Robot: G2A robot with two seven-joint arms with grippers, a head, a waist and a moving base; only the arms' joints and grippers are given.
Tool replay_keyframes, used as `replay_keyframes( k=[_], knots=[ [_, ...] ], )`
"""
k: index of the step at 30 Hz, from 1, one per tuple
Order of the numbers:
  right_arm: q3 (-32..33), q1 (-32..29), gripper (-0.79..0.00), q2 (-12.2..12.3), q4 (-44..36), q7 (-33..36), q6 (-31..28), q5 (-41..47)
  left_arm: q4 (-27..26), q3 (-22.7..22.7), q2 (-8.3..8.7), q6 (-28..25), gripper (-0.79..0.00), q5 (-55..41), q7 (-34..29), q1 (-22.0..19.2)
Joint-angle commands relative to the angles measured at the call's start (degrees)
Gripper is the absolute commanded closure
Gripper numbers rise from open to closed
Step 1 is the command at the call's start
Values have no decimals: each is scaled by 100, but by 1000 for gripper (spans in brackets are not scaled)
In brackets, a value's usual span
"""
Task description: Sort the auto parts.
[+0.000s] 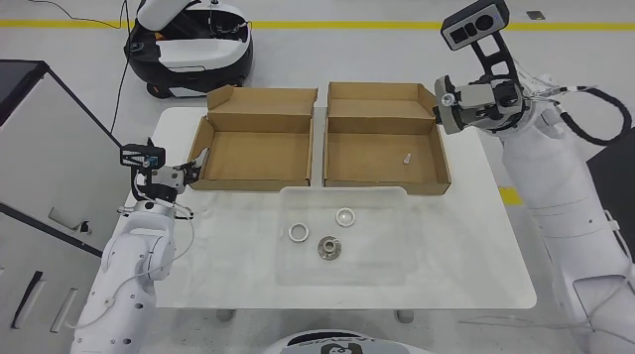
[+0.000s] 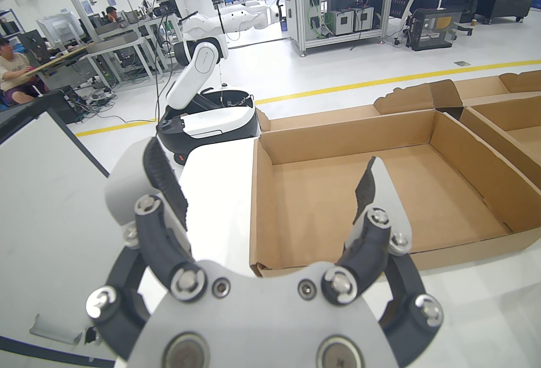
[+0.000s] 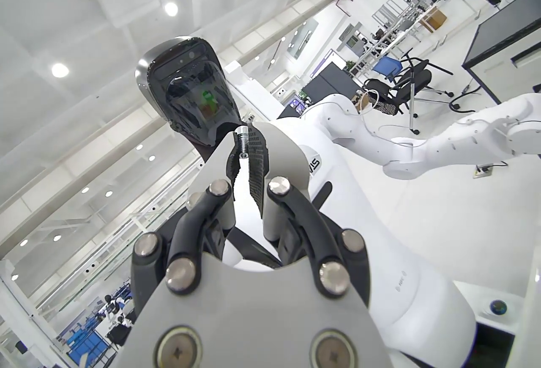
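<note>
My right gripper (image 3: 241, 143) is shut on a small silver threaded bolt (image 3: 242, 135) held at its fingertips; it is raised beside the far right corner of the right cardboard box (image 1: 382, 106), pointing up, as the top view shows the gripper (image 1: 446, 106). Inside that box lies a small pale screw (image 1: 407, 157). The left cardboard box (image 1: 256, 156) is empty. My left gripper (image 2: 262, 158) is open, hovering at that box's outer near corner (image 1: 193, 169). On the white tray (image 1: 397, 191) lie a white ring (image 1: 298, 231), a white cap (image 1: 345, 217) and a grey metal flange (image 1: 328, 247).
The two boxes stand side by side at the back of the white table (image 1: 476, 275). Another white robot on a dark base (image 1: 189, 52) is parked just behind the table. A dark-edged panel (image 1: 40, 146) stands to the table's left.
</note>
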Motion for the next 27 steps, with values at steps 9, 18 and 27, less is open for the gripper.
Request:
replay_keyframes(
  k=[9, 18, 27],
  knots=[
    [96, -97, 0, -82, 10, 83, 177, 388, 0, 0, 0, 0, -785, 0, 0, 0],
    [228, -207, 0, -168, 24, 94, 455, 1025, 0, 0, 0, 0, -785, 0, 0, 0],
    [317, -221, 0, -220, -4, 158, 591, 831, 0, 0, 0, 0, -785, 0, 0, 0]
  ],
)
